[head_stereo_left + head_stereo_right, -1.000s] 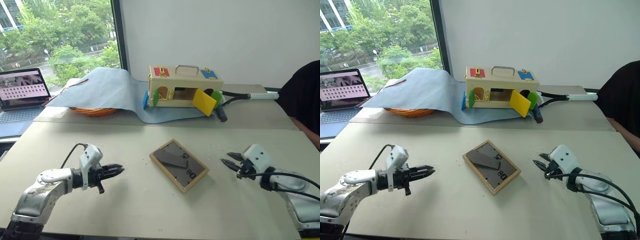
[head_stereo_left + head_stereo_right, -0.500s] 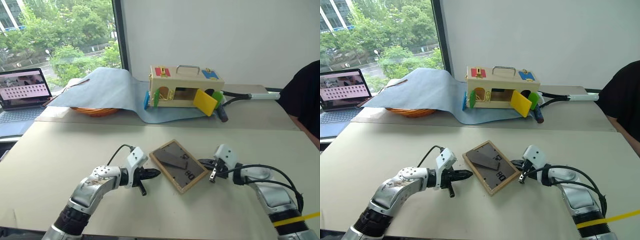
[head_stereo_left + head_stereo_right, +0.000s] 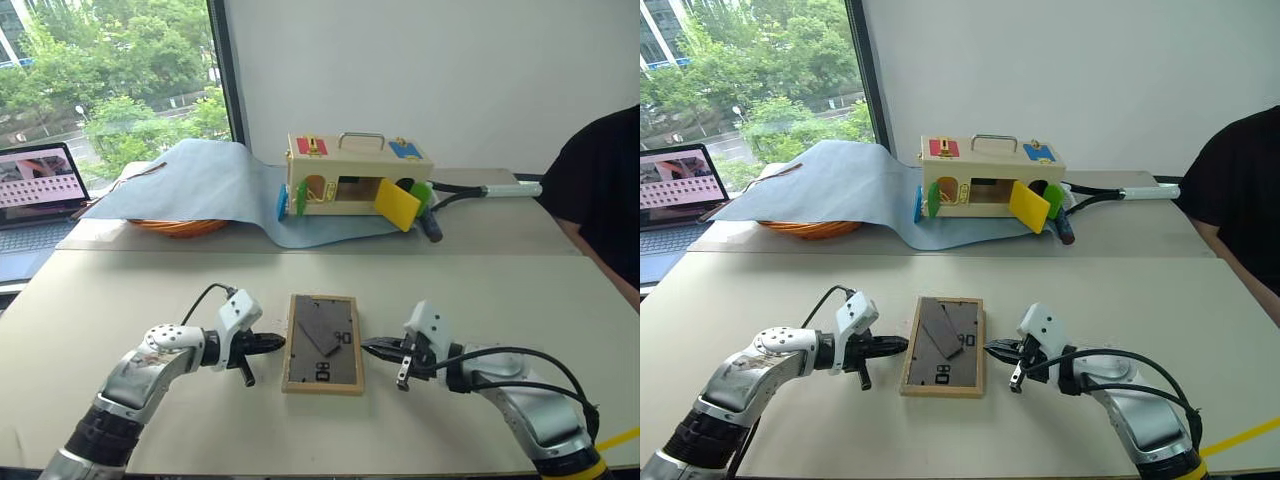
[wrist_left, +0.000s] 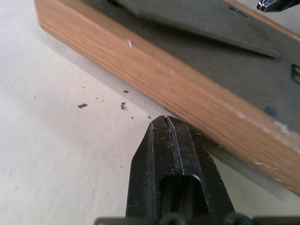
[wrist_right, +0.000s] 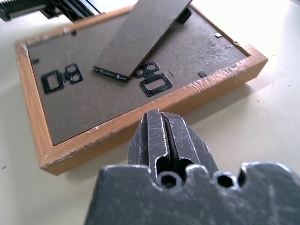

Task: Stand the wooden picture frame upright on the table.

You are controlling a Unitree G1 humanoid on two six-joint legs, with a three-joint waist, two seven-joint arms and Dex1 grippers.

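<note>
Left eye view: the wooden picture frame (image 3: 322,343) lies flat, back up, on the table (image 3: 130,290), between the left end effector (image 3: 274,342) and the right end effector (image 3: 371,348), both pinched closed and empty. Left wrist view: closed fingertips (image 4: 165,123) sit at the frame's edge. Right wrist view: closed fingertips (image 5: 158,117) sit just beside its opposite edge.

The wooden picture frame (image 5: 122,112) lies face down on the table (image 5: 262,131), its dark grey back up, with the stand flap (image 5: 140,33) slanting across it. The right gripper (image 5: 163,123), fingers pressed together, points at the frame's near long edge, tips just beside the wood
</note>
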